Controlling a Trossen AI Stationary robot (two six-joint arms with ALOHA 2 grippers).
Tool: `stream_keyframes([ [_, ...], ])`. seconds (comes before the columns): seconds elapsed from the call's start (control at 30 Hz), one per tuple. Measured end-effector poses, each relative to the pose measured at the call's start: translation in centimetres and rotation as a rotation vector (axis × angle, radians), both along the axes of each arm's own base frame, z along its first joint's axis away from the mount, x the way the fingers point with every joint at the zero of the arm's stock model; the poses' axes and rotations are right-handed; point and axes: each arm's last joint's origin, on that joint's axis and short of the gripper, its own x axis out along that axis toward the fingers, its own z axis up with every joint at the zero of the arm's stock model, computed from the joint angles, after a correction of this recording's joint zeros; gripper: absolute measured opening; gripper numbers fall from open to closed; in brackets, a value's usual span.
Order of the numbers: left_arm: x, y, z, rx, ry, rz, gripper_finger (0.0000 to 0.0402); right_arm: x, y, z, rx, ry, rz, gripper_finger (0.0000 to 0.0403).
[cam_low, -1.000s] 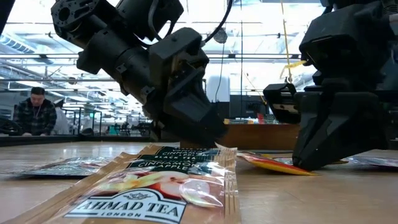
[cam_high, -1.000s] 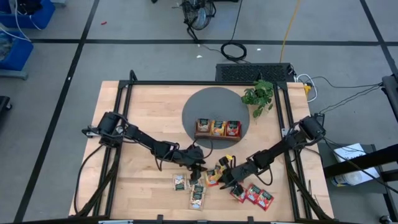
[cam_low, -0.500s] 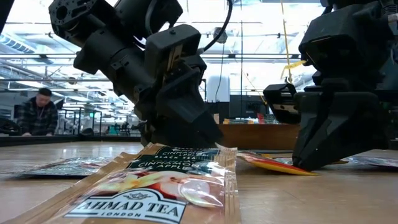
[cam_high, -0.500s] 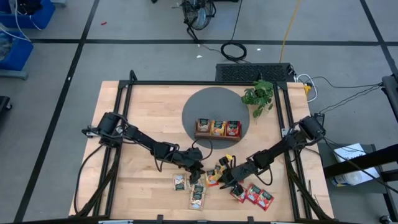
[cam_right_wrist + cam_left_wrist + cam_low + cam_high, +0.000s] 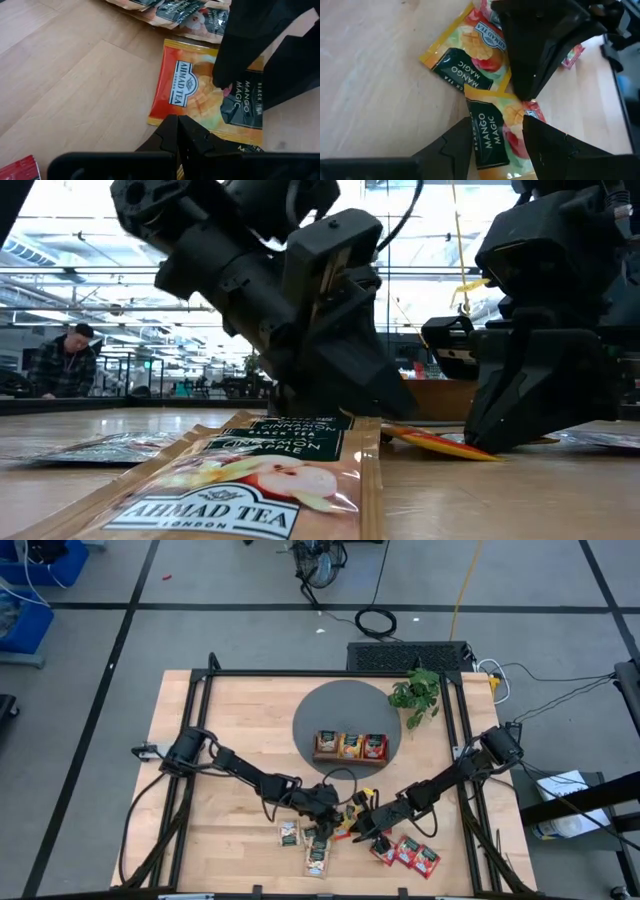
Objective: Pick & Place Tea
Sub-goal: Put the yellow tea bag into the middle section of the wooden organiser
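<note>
Straddling the overlapped mango sachets (image 5: 487,131) with left gripper (image 5: 495,145) open, right gripper (image 5: 178,131) closed, could easily grab two.

One camera looks straight down, one level along the tabletop, both wrist cameras close above the same orange Mango Magic sachet (image 5: 467,62).

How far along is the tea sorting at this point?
Done: the wooden tray on the grey mat already holds sachets in each compartment. In hand: the left hand, open, straddles a Mango Magic sachet; the right hand is shut beside it. Left: several loose sachets lie on the table.
</note>
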Motion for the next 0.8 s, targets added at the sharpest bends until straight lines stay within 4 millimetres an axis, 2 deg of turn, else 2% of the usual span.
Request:
stream_keyframes([
  [0.23, 0.2, -0.1, 0.3, 0.095, 0.012, -0.046, 0.0165, 0.0, 0.0, 0.0, -0.016, -0.002, -0.009, 0.0000],
  [0.33, 0.3, -0.1, 0.3, 0.123, 0.002, -0.063, 0.0126, 0.0, -0.1, -0.1, -0.021, 0.002, -0.010, 0.0000],
  [0.5, 0.2, -0.1, 0.2, 0.179, -0.010, -0.104, 0.0025, 0.0, -0.1, -0.1, -0.049, -0.018, -0.024, 0.0000],
  [0.57, 0.3, -0.1, 0.3, 0.200, -0.019, -0.125, 0.0010, -0.1, -0.1, 0.3, -0.066, -0.033, -0.029, 0.0000],
  [0.7, 0.6, -0.5, 1.0, 0.255, -0.037, -0.185, 0.0014, -0.6, 0.2, 1.8, -0.115, -0.083, -0.047, 0.0000],
  [0.8, 0.9, -1.0, 3.2, 0.339, -0.044, -0.235, 0.0005, -1.0, 0.9, 4.7, -0.114, -0.213, -0.069, 0.0002],
])
